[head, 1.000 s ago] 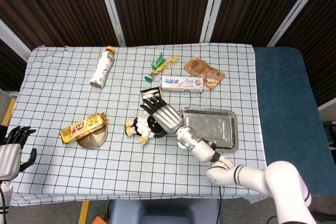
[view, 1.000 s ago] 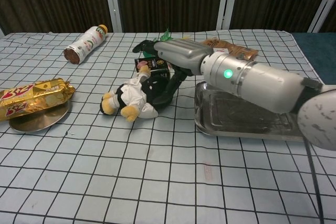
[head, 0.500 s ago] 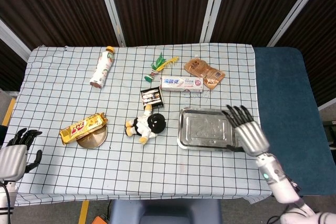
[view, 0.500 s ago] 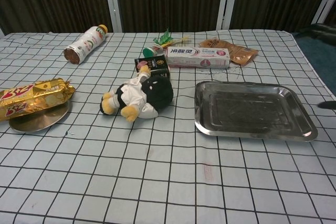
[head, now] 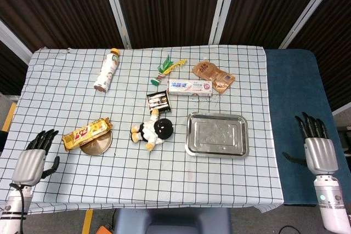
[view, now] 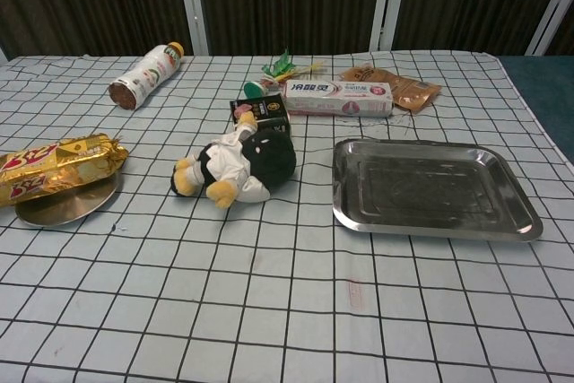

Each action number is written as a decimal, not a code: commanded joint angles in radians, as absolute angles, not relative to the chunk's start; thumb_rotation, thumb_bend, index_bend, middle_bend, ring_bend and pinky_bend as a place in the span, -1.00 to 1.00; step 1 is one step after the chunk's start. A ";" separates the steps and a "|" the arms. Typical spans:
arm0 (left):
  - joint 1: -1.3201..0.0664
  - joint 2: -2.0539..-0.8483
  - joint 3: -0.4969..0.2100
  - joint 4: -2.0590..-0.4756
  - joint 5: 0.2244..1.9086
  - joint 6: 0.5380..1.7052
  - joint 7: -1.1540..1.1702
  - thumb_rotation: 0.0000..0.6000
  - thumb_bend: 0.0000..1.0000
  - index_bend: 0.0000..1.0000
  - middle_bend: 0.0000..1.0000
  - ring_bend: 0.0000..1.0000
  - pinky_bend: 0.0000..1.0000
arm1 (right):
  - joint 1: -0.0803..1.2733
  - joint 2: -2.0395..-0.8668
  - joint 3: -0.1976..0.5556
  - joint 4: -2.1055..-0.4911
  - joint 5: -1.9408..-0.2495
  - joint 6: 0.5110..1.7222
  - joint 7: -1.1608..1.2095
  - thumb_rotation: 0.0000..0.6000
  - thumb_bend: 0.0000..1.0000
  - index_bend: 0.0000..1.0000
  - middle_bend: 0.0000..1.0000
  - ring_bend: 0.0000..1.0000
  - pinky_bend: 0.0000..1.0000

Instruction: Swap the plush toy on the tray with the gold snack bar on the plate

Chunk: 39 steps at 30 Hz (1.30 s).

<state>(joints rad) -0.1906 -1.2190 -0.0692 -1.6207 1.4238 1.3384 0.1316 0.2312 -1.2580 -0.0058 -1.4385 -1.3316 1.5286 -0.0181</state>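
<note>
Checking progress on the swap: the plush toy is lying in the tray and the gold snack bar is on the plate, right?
Not quite. The plush toy lies on the checked cloth left of the tray, not in it; the head view shows the tray holding nothing. The gold snack bar does rest on the plate.

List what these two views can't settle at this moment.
- Round metal plate: both views, mostly covered by the gold snack bar.
- Right hand, left hand: head view only; outside the chest frame.
- White toothpaste box: fine print too small in both.
</note>
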 commanded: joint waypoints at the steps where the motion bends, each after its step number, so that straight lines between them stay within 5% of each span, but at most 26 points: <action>1: -0.267 -1.257 -0.096 -1.653 1.403 1.250 0.200 1.00 -0.07 -1.00 -1.00 -1.00 -0.68 | 0.196 -1.244 0.004 -1.461 -1.398 1.599 0.034 1.00 -0.81 -1.00 -1.00 -1.00 -1.00; 24: -0.449 -1.427 -0.168 -1.581 1.074 1.020 0.343 1.00 -0.11 -1.00 -1.00 -1.00 -0.74 | 0.141 -1.230 0.016 -1.469 -1.529 1.609 0.102 1.00 -0.81 -1.00 -1.00 -1.00 -1.00; 39: -0.495 -1.492 -0.169 -1.457 1.014 1.017 0.360 1.00 -0.11 -1.00 -1.00 -1.00 -0.77 | 0.132 -1.230 0.031 -1.467 -1.550 1.580 0.104 1.00 -0.81 -1.00 -1.00 -1.00 -1.00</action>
<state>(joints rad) -0.4900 -1.4862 -0.1714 -1.4676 1.0205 1.0199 0.3541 0.1326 -1.2302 0.0301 -1.4663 -1.5497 1.5812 0.1043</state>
